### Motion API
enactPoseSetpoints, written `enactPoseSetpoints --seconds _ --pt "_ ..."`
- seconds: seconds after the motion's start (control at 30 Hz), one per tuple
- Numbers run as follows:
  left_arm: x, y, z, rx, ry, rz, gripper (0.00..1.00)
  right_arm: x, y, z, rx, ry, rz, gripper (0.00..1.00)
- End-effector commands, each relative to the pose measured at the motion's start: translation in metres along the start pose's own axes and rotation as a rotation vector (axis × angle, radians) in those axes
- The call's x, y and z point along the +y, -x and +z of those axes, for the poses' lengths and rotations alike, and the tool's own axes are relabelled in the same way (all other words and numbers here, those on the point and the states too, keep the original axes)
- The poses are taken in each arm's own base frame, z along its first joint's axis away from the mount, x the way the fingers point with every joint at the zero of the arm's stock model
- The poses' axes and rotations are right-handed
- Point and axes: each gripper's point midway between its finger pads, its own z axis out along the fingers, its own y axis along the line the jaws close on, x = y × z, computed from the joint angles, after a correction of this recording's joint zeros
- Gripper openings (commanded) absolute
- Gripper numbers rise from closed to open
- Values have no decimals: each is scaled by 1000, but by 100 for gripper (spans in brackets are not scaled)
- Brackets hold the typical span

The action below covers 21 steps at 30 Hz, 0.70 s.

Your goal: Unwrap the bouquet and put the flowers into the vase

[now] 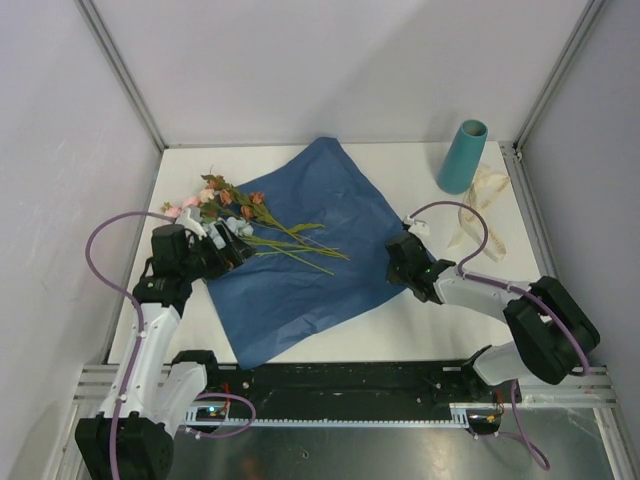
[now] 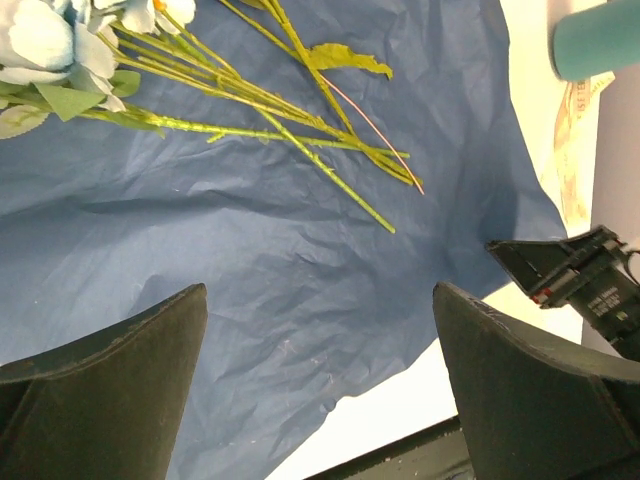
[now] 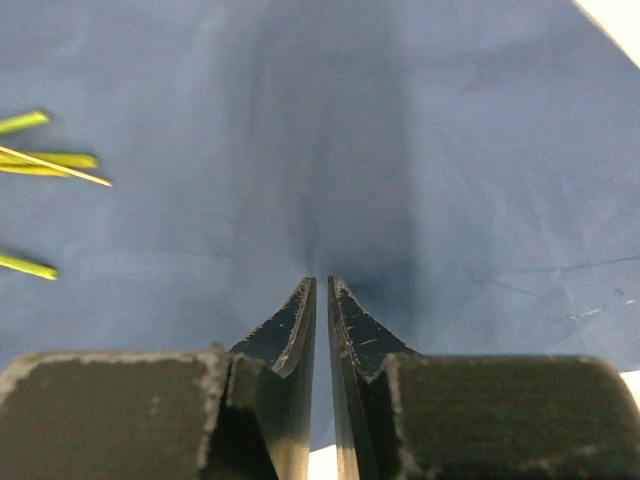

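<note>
- Now the flowers (image 1: 252,222) lie loose on the opened tissue paper (image 1: 330,190), left of centre in the top view. Their heads are toward the upper left and their thin green stems fan out toward the middle of the sheet.
- The vase (image 1: 462,157) stands upright in the upper right of that view, off the paper and well apart from the flowers. It is empty as far as its mouth shows.
- The left gripper (image 1: 232,242) sits at the paper's left edge, just beside the flower heads. Its jaws are spread wide and hold nothing.
- The right gripper (image 3: 322,285) is at the paper's right edge, its jaws clenched to a sliver. A soft shadow on the sheet runs up to the tips, but no paper is pinched between them.
- Risk: if the right arm pulls the sheet while the stems rest on it, the flowers are likely to ride along or scatter, since nothing holds them.
- Risk: thin tissue gripped at one point may tear rather than slide.
- Risk: the stems are splayed, so the left jaws may catch only some of them, or crush the blossoms if they bite too near the heads.
- Risk: the vase is slim and tall, and a bunch brought in at an angle could tip it.
- The cream ribbon (image 1: 484,212) lies loose on the white table (image 1: 400,330) just beside the vase's foot, on the right arm's side, where it could snag a finger or a stem.
</note>
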Motion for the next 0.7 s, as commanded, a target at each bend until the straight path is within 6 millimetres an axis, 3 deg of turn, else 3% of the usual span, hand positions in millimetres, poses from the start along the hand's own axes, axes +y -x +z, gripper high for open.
enactPoseSetpoints --seconds 0.0,0.23,0.43,0.67 --pt "-21 9 -15 -16 -83 107 100 -2 -10 1 23 -6 45 14" --pt "-9 13 -16 -26 -17 109 100 21 22 -31 -84 110 14 18" --pt "7 24 -33 -141 88 108 99 87 50 -68 -200 412 -129 26" --pt "8 29 -40 -181 97 105 99 154 75 -65 -276 559 -356 29"
